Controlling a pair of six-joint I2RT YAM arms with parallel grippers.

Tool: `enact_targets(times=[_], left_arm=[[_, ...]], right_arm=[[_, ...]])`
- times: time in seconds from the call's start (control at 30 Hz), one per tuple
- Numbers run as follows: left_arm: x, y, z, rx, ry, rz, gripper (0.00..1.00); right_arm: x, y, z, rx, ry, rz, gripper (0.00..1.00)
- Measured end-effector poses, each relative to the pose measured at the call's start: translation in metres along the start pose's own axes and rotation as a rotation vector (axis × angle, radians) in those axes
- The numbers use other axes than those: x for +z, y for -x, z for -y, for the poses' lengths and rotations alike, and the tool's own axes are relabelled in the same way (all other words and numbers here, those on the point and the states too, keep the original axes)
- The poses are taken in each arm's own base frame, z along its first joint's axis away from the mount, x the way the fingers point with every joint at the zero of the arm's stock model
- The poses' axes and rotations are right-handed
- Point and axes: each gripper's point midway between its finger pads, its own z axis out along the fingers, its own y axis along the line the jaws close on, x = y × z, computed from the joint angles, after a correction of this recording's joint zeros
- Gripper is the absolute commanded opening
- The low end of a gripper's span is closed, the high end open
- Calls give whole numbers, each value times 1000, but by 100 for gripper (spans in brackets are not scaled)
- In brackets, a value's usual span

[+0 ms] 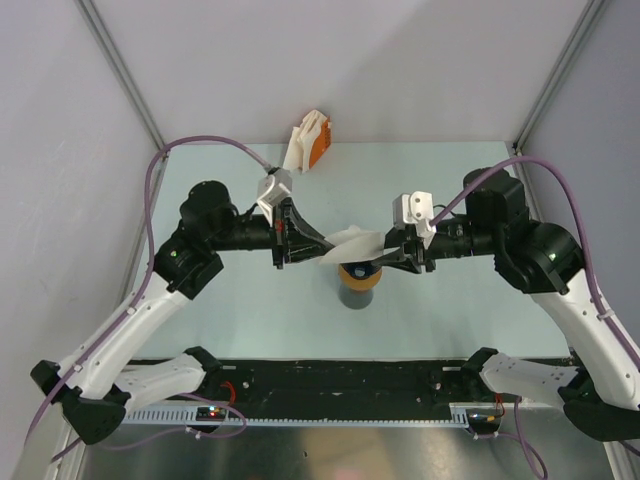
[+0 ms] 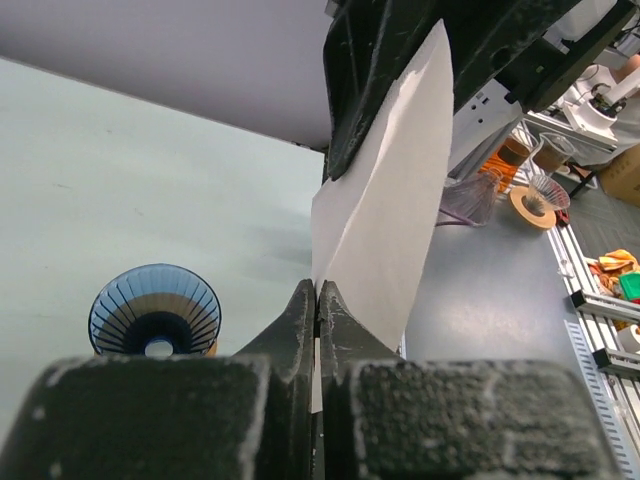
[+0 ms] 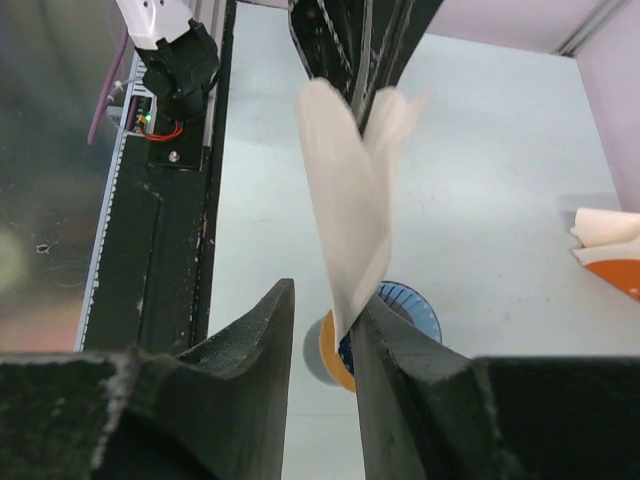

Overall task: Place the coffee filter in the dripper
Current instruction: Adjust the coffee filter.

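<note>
**Filter up in the air, not in the dripper yet**

Got the coffee filter (image 1: 352,243) hanging mid-air over the middle of the table (image 1: 230,320), stretched between the two arms. Pinched tight at its left edge by the left gripper (image 2: 317,295), with jaws pressed flat on the paper and no gap at all. Looks way looser on the right. Sitting between the spread fingers of the right gripper (image 3: 322,300), leaning on one finger only, with a clear gap to the other, so calling that one open. Partly unfolded too, with two flaps showing in the right wrist view.

Found the dripper (image 2: 155,310) right below, mouth up, apart from the paper. Perched on an orange ring (image 1: 358,280) on top of a dark grey cup (image 1: 357,298). Also spotted a white-and-orange holder (image 1: 310,142) at the far edge, well apart from all that.
</note>
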Motion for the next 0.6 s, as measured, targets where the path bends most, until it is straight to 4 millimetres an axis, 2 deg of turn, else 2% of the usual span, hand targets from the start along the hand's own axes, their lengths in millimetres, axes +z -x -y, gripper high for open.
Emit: enact_targets(times=[0.2,0.43,0.6], left_arm=[[-2,7,4,13,-3,13,0],[-2,13,4,18,6,24,0],[-2,17,3,15,19,33,0]], right_arm=[[-6,-6,-4,15,-7,-14,30],[-3,-12,-4,15,0,-25,4],[-2,-17,1,14,-18,-45,0]])
